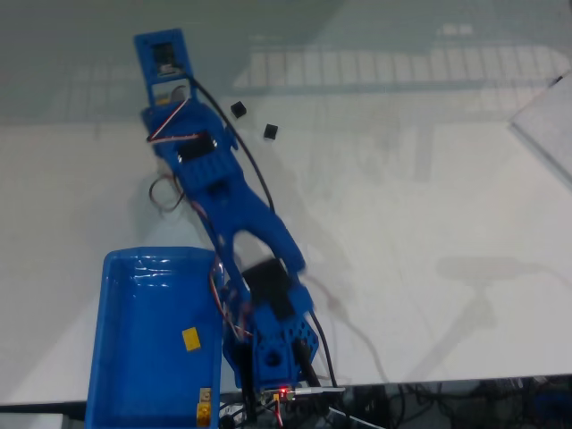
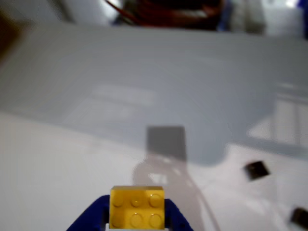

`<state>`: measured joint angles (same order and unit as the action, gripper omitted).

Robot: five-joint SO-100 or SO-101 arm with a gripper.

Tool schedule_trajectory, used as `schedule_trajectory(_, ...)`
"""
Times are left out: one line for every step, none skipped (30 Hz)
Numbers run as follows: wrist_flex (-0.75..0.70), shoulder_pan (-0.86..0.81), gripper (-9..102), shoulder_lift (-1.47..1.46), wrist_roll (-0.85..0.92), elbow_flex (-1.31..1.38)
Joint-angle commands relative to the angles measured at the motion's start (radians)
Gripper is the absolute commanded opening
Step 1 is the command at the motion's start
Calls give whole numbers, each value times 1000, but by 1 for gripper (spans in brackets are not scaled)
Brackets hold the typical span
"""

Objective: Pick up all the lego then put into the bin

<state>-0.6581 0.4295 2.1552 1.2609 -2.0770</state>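
Claw (image 2: 137,219) closed on yellow lego (image 2: 137,207), seen in wrist view, held above the worktop (image 1: 402,223) near its far edge. Two black legos (image 1: 238,109) (image 1: 271,132) sit loose on the worktop just beside the arm (image 1: 232,197), apart from each other. Bin (image 1: 125,357) at the near left corner holds at least two yellow legos (image 1: 190,339). Judging: at least two binned, one in hand, two black left.
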Motion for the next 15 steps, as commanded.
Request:
schedule_trajectory(-164,129,2,230,-51,11)
schedule_trajectory(-224,183,2,291,-64,11)
schedule_trajectory(-290,236,2,350,-74,11)
schedule_trajectory(-359,291,2,402,-83,14)
schedule_trajectory(-428,353,2,453,-94,14)
schedule_trajectory(-499,414,2,497,-104,17)
schedule_trajectory(-568,474,2,534,-117,21)
schedule_trajectory(-629,534,2,561,-130,23)
schedule_trajectory(-687,591,2,588,-140,23)
schedule_trajectory(-741,647,2,607,-152,23)
schedule_trajectory(-792,704,2,621,-164,23)
schedule_trajectory(-841,758,2,630,-176,23)
schedule_trajectory(-882,813,2,637,-190,23)
schedule_trajectory(-927,865,2,638,-202,23)
schedule_trajectory(-965,914,2,638,-215,21)
